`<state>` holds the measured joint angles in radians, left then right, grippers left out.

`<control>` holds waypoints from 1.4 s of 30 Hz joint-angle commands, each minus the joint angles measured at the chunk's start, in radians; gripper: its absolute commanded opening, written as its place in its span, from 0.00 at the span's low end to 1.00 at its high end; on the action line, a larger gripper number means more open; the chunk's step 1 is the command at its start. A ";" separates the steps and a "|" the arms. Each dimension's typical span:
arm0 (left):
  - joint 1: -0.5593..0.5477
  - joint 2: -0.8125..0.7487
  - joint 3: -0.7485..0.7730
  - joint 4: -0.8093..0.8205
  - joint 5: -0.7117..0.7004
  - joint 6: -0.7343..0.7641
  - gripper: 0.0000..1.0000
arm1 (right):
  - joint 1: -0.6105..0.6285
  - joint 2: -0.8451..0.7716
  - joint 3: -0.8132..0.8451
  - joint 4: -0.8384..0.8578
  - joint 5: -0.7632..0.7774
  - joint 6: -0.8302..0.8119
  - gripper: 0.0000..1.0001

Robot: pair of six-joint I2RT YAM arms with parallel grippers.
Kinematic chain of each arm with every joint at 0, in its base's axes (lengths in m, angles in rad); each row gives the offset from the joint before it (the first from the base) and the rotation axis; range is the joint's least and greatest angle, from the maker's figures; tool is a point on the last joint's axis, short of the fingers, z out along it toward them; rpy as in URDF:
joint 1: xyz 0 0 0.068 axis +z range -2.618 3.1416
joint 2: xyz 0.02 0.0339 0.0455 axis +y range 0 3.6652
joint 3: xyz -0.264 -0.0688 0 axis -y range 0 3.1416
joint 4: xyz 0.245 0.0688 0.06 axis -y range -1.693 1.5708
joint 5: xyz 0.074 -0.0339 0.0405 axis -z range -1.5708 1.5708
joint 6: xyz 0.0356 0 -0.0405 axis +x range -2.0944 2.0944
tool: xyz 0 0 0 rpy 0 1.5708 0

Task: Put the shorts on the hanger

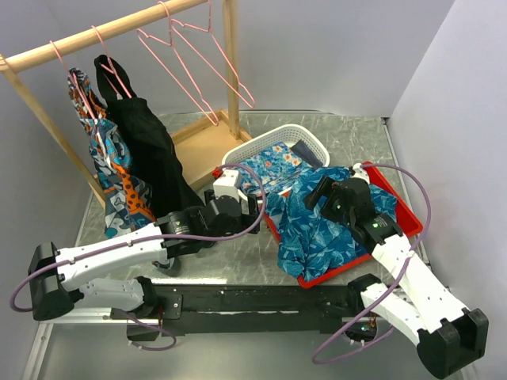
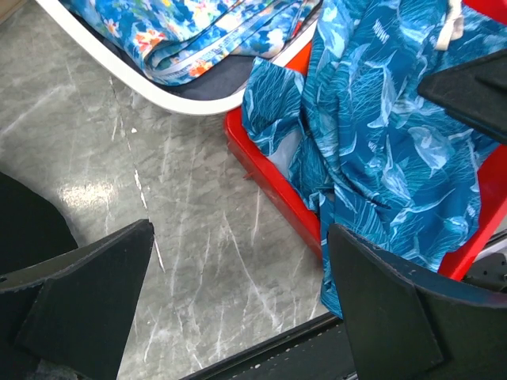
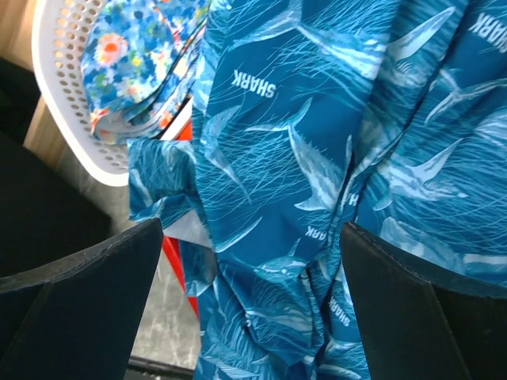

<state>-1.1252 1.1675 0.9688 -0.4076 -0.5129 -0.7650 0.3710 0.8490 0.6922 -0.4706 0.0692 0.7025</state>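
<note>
The teal-blue shorts [image 1: 313, 229] with a pale leaf and shark print lie crumpled across a red tray [image 1: 402, 210], spilling over its near-left edge. They fill the right wrist view [image 3: 317, 158] and show in the left wrist view [image 2: 380, 150] with a white drawstring [image 2: 453, 28]. Two empty pink wire hangers [image 1: 198, 67] hang on the wooden rail. My left gripper [image 1: 255, 209] is open and empty over bare table [image 2: 238, 261], just left of the tray. My right gripper [image 1: 321, 195] is open and just above the shorts [image 3: 252, 261].
A white perforated basket [image 1: 307, 134] holds a blue floral cloth [image 1: 273, 166] behind the tray. The wooden rack [image 1: 103, 32] stands at the back left with a black garment [image 1: 150, 166] and a patterned one [image 1: 111, 178] hanging. Walls close in on the right and back.
</note>
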 commanded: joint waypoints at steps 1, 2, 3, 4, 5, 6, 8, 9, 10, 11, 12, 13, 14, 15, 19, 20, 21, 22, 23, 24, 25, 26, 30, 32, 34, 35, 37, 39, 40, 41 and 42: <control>0.004 -0.043 0.008 0.026 -0.006 -0.016 0.96 | 0.005 -0.010 0.003 0.018 -0.034 0.015 1.00; 0.004 -0.042 0.010 0.012 -0.004 -0.017 0.96 | 0.006 -0.008 0.006 0.015 -0.037 0.014 1.00; 0.004 -0.042 0.019 0.004 -0.004 -0.016 0.97 | 0.005 0.002 0.007 0.013 -0.043 0.009 1.00; 0.004 -0.040 0.021 -0.005 -0.006 -0.017 0.96 | 0.005 0.008 0.010 0.004 -0.046 0.008 1.00; 0.004 -0.040 0.025 -0.022 -0.007 -0.019 0.96 | 0.003 0.022 0.023 -0.006 -0.033 0.005 1.00; 0.004 -0.040 0.030 -0.026 -0.003 -0.019 0.96 | 0.003 0.028 0.029 -0.020 -0.026 -0.001 1.00; 0.004 -0.035 0.027 -0.031 0.010 -0.020 0.96 | 0.002 0.054 0.056 -0.036 -0.017 -0.006 1.00; 0.004 -0.034 0.027 -0.033 0.011 -0.020 0.96 | 0.002 0.064 0.070 -0.057 -0.008 -0.009 1.00; 0.004 -0.028 0.030 -0.040 0.010 -0.023 0.96 | 0.002 0.071 0.084 -0.063 0.004 -0.009 1.00; 0.004 -0.013 0.042 -0.052 -0.001 -0.028 0.96 | 0.002 0.076 0.096 -0.062 0.020 -0.009 1.00; 0.004 -0.003 0.050 -0.069 -0.001 -0.034 0.96 | 0.000 0.078 0.098 -0.042 0.038 -0.008 1.00; 0.004 -0.002 0.053 -0.072 0.001 -0.037 0.96 | -0.009 0.079 0.101 -0.033 0.044 -0.006 1.00; 0.004 0.004 0.056 -0.074 0.004 -0.042 0.96 | -0.014 0.088 0.107 -0.027 0.050 -0.003 1.00; 0.004 0.007 0.057 -0.076 0.007 -0.054 0.96 | -0.020 0.094 0.110 -0.004 0.050 0.009 1.00; 0.004 0.018 0.077 -0.114 -0.030 -0.111 0.97 | -0.050 0.168 0.133 0.062 0.026 0.025 1.00; 0.004 0.021 0.085 -0.125 -0.041 -0.125 0.96 | -0.059 0.209 0.142 0.066 0.032 0.034 1.00; 0.004 0.021 0.088 -0.134 -0.058 -0.144 0.96 | -0.064 0.229 0.148 0.064 0.043 0.035 1.00; 0.004 0.026 0.093 -0.155 -0.064 -0.152 0.97 | -0.075 0.246 0.155 0.070 0.053 0.037 1.00; 0.004 0.026 0.096 -0.161 -0.068 -0.158 0.96 | -0.105 0.271 0.153 0.079 0.044 0.046 1.00; 0.004 0.024 0.093 -0.161 -0.072 -0.158 0.97 | -0.130 0.280 0.148 0.114 0.028 0.048 1.00; 0.004 0.020 0.091 -0.160 -0.076 -0.158 0.96 | -0.148 0.291 0.141 0.128 -0.003 0.052 1.00; 0.004 0.018 0.087 -0.160 -0.079 -0.160 0.96 | -0.173 0.309 0.141 0.139 -0.012 0.060 1.00; 0.004 0.008 0.084 -0.149 -0.078 -0.157 0.96 | -0.234 0.358 0.139 0.225 -0.063 0.060 1.00; 0.004 0.009 0.088 -0.157 -0.085 -0.157 0.96 | -0.234 0.398 0.162 0.224 -0.066 0.058 0.98; 0.004 0.009 0.091 -0.158 -0.090 -0.152 0.96 | -0.233 0.416 0.159 0.256 -0.086 0.058 0.94; 0.004 0.009 0.093 -0.155 -0.091 -0.152 0.96 | -0.233 0.429 0.156 0.268 -0.094 0.058 0.91; 0.004 0.009 0.094 -0.154 -0.095 -0.155 0.97 | -0.233 0.438 0.141 0.308 -0.112 0.058 0.77; 0.004 0.009 0.100 -0.157 -0.096 -0.160 0.96 | -0.233 0.443 0.141 0.322 -0.117 0.057 0.58; 0.004 0.009 0.102 -0.158 -0.096 -0.160 0.96 | -0.233 0.444 0.150 0.317 -0.114 0.054 0.34; 0.004 0.009 0.110 -0.161 -0.096 -0.161 0.96 | -0.231 0.440 0.155 0.310 -0.114 0.052 0.23; 0.004 0.009 0.114 -0.169 -0.102 -0.165 0.96 | -0.231 0.435 0.159 0.296 -0.121 0.051 0.13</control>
<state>-1.1252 1.1942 1.0229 -0.5671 -0.5827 -0.9089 0.1356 1.2961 0.8097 -0.2203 -0.0311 0.7551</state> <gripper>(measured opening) 0.966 0.329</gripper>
